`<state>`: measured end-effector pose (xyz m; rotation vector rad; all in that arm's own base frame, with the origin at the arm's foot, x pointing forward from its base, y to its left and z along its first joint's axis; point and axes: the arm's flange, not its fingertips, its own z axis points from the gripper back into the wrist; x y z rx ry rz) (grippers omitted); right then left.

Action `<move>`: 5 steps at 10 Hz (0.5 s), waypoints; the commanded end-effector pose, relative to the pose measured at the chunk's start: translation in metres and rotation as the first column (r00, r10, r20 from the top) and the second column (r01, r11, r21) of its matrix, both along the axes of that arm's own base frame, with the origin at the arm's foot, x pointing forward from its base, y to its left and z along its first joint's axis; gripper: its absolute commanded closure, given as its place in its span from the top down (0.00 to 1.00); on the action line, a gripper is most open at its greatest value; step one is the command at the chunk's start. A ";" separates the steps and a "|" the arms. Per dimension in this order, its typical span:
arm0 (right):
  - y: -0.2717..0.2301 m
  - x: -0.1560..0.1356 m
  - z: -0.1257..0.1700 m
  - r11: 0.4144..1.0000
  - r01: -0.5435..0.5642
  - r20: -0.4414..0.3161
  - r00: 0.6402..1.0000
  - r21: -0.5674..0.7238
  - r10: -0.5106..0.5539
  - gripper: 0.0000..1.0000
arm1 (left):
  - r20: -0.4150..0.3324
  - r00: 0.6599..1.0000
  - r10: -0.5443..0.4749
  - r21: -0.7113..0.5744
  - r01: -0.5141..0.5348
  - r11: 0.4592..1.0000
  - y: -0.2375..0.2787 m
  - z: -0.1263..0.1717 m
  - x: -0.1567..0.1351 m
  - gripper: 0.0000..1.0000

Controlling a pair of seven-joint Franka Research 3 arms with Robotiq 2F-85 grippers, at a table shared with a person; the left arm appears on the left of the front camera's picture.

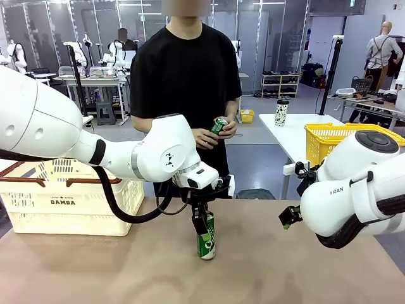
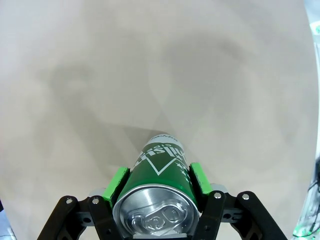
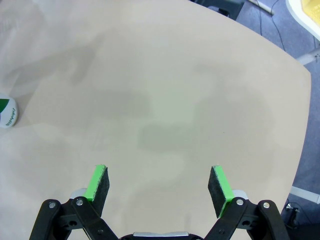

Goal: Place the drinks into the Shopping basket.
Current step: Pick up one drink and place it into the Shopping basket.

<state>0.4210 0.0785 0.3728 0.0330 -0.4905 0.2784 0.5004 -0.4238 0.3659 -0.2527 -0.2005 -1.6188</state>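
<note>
Gripping the green can (image 1: 207,242) near its top, your left claw (image 1: 201,221) has both green pads (image 2: 118,182) pressed flat against its sides. The can's base sits on the surface (image 1: 114,275), about mid-width and well in from the near edge. The Shopping basket (image 1: 69,206) stands at the far left of the surface, well apart from the can, with bare surface between them. Your right claw (image 1: 290,217) hangs with its jaws wide and nothing in them over bare surface, whose rounded edge (image 3: 295,125) curves past on its right. Across the far edge, the person's hand (image 1: 209,137) holds a second green can (image 1: 219,125).
</note>
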 end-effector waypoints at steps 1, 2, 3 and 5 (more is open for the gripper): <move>-0.001 0.000 0.000 1.000 -0.004 0.000 1.000 0.000 0.004 1.00 | -0.003 1.000 0.014 0.035 -0.013 0.999 0.000 0.011 -0.008 0.16; -0.001 0.000 0.000 1.000 -0.004 0.000 1.000 0.000 0.004 1.00 | 0.030 0.999 0.042 0.057 -0.044 0.997 0.004 0.022 -0.011 0.16; -0.001 0.000 0.000 1.000 -0.004 0.000 1.000 0.000 0.004 1.00 | 0.075 0.994 0.081 0.084 -0.087 0.993 0.011 0.038 -0.015 0.16; -0.001 0.000 0.000 1.000 -0.004 0.000 1.000 0.000 0.004 1.00 | 0.112 0.985 0.132 0.059 -0.139 0.989 0.032 0.077 -0.021 0.16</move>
